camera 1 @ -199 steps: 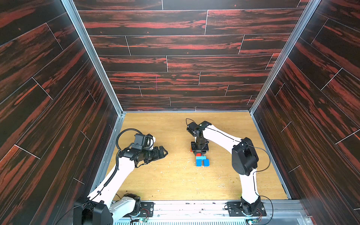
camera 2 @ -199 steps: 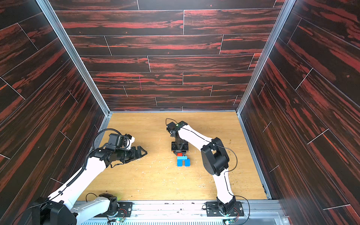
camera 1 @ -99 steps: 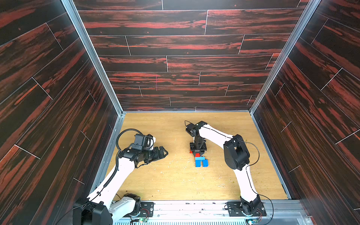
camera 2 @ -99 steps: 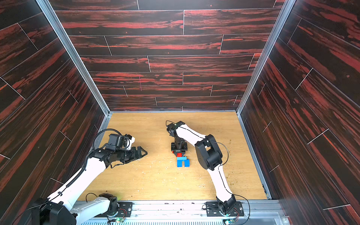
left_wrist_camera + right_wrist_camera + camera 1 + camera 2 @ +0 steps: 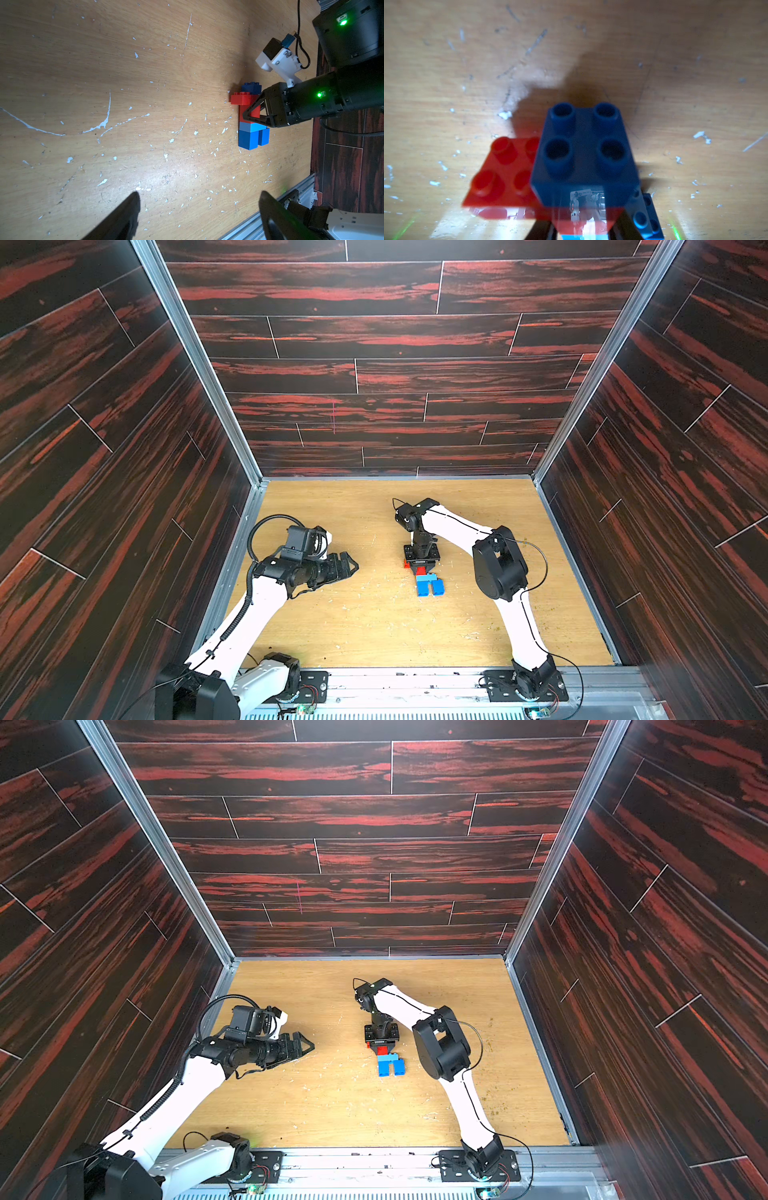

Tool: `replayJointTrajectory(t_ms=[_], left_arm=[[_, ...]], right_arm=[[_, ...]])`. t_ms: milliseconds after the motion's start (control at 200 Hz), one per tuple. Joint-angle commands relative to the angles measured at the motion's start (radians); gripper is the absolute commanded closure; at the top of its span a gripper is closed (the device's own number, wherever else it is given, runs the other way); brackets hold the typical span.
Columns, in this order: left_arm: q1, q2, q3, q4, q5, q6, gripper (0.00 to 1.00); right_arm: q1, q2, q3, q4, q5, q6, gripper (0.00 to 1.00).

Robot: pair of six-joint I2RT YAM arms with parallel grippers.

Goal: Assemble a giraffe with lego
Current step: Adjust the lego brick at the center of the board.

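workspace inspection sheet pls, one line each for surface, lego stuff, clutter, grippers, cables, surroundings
surface: tan wooden table, scratched and flecked with white.
job's things: giraffe with all its bricks joined, lying flat, head toward the back wall; no loose bricks seen.
clutter: nothing seen.
grippers: right gripper shut on the giraffe's red neck from above; left gripper open and empty, off to the side.
cables: black cable along the left arm and thin cable to the right wrist camera, both clear of the giraffe.
surroundings: dark red-streaked walls on three sides, metal rail in front.
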Motion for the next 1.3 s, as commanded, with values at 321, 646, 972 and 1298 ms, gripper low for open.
replayJointTrajectory(t_ms=[321, 646, 972, 1298], left_arm=[[-0.006, -0.029, -0.002, -0.031, -0.032, 0.019, 0.1], [-0.005, -0.004, 0.01, -0.036, -0.071, 0.029, 0.09], [-0.006, 0.023, 0.021, 0.001, -0.195, 0.039, 0.07], [-0.004, 0.115, 0.1, 0.089, -0.469, 0.067, 0.0]], right_arm=[[-0.009, 0.037, 0.019, -0.016, 0.014, -0.027, 0.58], [-0.01, -0.043, 0.021, -0.02, 0.031, -0.025, 0.46], [-0.009, -0.317, -0.116, 0.165, 0.075, -0.072, 0.12], [-0.063, -0.709, -0.561, 0.657, 0.212, -0.15, 0.03]])
